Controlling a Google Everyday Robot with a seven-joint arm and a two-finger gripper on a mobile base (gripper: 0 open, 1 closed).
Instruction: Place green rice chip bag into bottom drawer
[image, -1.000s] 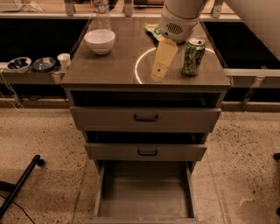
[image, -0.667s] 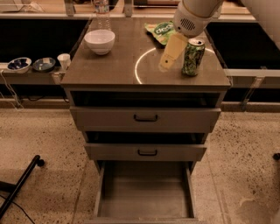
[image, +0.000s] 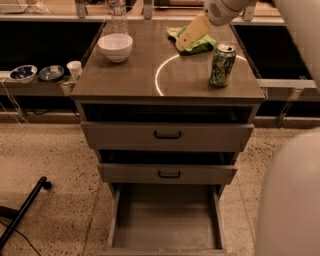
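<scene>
gripper (image: 185, 42) upper centre of frame, on or just over green rice chip bag (image: 205, 45) at far side of tabletop (image: 130, 75) | bag's long axis ran left-right, gripper slanted across it | jaws: could not tell if clenched | bottom drawer (image: 165, 222) open, lower centre, well apart

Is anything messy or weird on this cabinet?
Nothing is spilled or broken. The crinkly light-green snack bag lies rumpled at the back of the grey cabinet top, with the robot's hand right over it. The deep grey bottom drawer is pulled wide open.
</scene>
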